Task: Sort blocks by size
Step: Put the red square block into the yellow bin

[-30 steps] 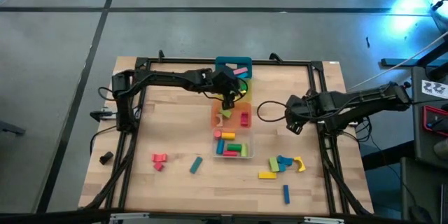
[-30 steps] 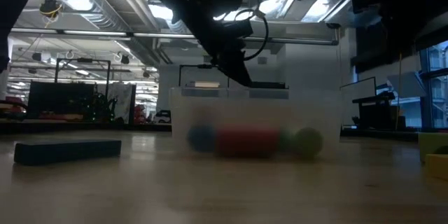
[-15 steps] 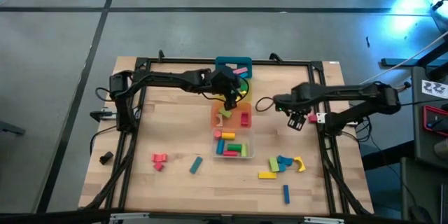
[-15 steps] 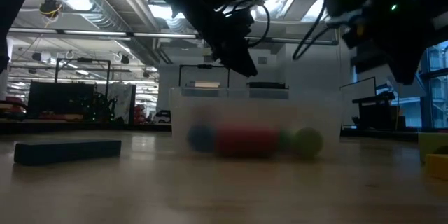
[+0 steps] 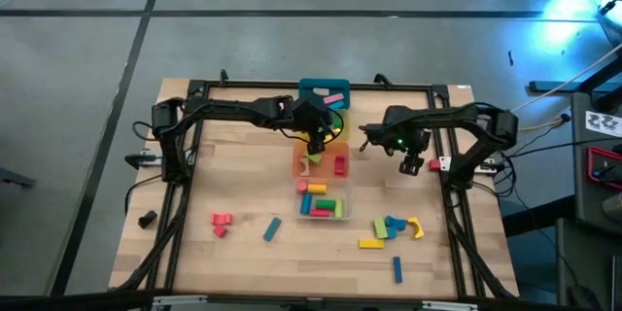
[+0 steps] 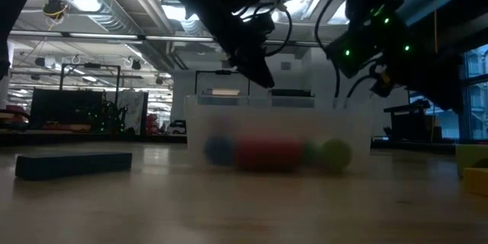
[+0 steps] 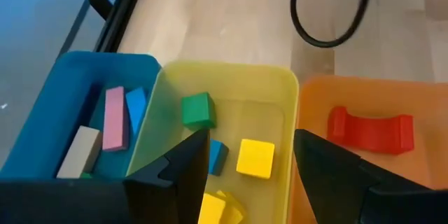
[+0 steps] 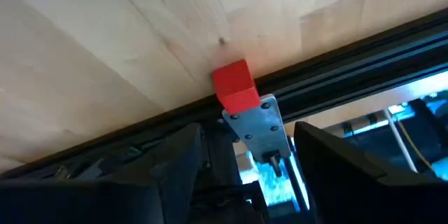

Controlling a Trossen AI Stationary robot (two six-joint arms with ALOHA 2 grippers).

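Observation:
My left gripper (image 7: pixel 248 157) is open and empty above the yellow bin (image 7: pixel 224 84); it also shows in the high view (image 5: pixel 316 141). The yellow bin holds green (image 7: pixel 197 110), blue and yellow (image 7: pixel 255 158) cubes. The teal bin (image 7: pixel 66 105) holds pink, blue and tan bars. The orange bin (image 7: pixel 364 91) holds a red arch (image 7: pixel 371 129). My right gripper (image 5: pixel 411 162) is open and empty over the table's right side, facing a red cube (image 8: pixel 235 85) that rests on the table against the black frame rail.
A clear bin (image 5: pixel 323 206) with several blocks stands nearer than the orange bin (image 5: pixel 321 160). Loose blocks lie near the front: a red one (image 5: pixel 221 222), a teal bar (image 5: pixel 272 228), a cluster (image 5: pixel 394 228) and a blue bar (image 5: pixel 397 269). A black cable loop (image 7: pixel 329 7) lies beside the bins.
My right arm has folded in from its outstretched pose at the table's right edge. Its forearm has swung toward the far edge and the table's middle, and its gripper has turned about over the table's right side.

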